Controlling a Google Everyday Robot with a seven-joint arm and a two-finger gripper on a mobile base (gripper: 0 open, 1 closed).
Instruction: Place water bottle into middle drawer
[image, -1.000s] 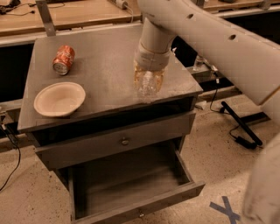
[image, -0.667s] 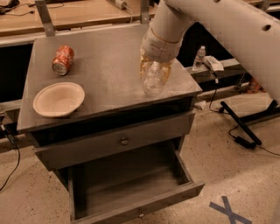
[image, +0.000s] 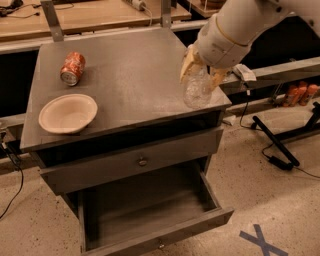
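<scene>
End effector (image: 201, 79) grips the bottle (image: 196, 95) over the table (image: 125, 75) edge; the open drawer (image: 165, 236) sits below it.

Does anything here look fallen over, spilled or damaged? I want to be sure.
Only the orange soda can looks odd: it lies on its side at the back left of the cabinet top, with no spill visible. The gripper holds the water bottle at the top's right edge; the middle drawer stands open below.

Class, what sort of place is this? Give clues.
Probably a robotics lab: taped cross, loose cables, workbench behind; the pincer holds the water bottle at the edge of the cabinet.
</scene>
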